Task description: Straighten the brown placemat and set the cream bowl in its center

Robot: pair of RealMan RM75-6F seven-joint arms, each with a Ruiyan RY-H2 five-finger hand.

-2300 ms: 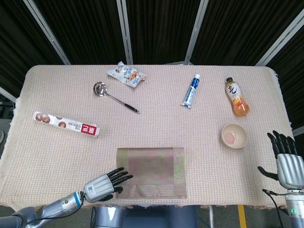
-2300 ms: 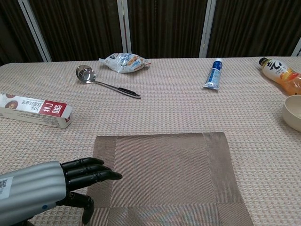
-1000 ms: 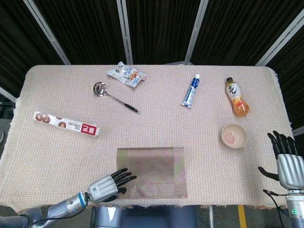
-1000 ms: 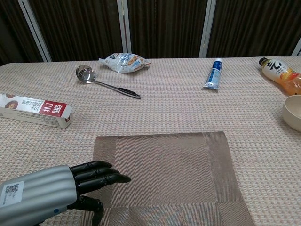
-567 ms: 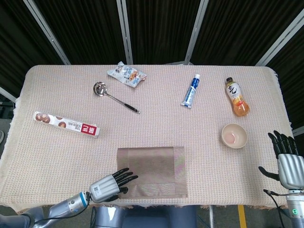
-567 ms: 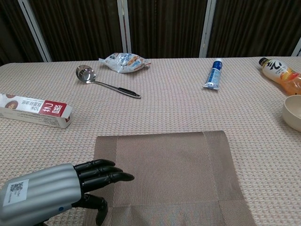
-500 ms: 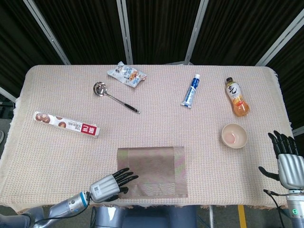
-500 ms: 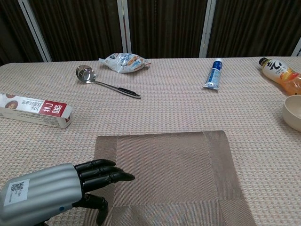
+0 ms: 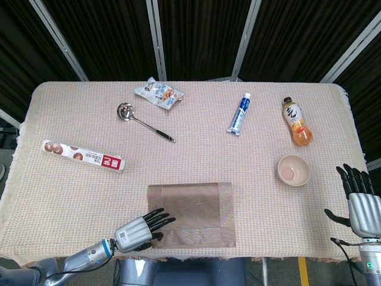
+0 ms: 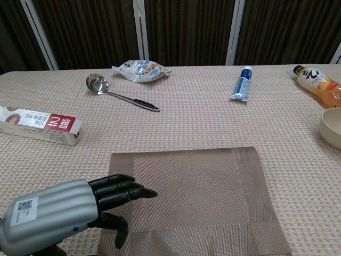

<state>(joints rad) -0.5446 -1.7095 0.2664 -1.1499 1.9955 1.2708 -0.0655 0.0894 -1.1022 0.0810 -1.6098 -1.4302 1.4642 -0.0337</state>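
Note:
The brown placemat [image 9: 191, 214] [image 10: 194, 194] lies flat near the table's front edge, its sides roughly square to the edge. My left hand [image 9: 140, 231] [image 10: 69, 213] rests palm down on the mat's front left corner, fingers stretched out and apart, holding nothing. The cream bowl [image 9: 293, 170] [image 10: 332, 127] stands upright on the tablecloth to the right of the mat, apart from it. My right hand [image 9: 359, 202] hovers off the table's right front corner, fingers spread upward and empty; the chest view does not show it.
A long red-and-white box [image 9: 83, 155] lies at the left. A metal ladle [image 9: 143, 121], a snack packet [image 9: 158, 93], a toothpaste tube [image 9: 239, 113] and an orange drink bottle [image 9: 297, 122] lie across the back half.
My left hand has slid to the right, further onto the mat's front left corner, and the mat has shifted slightly away from the front edge. The right hand and bowl have not moved.

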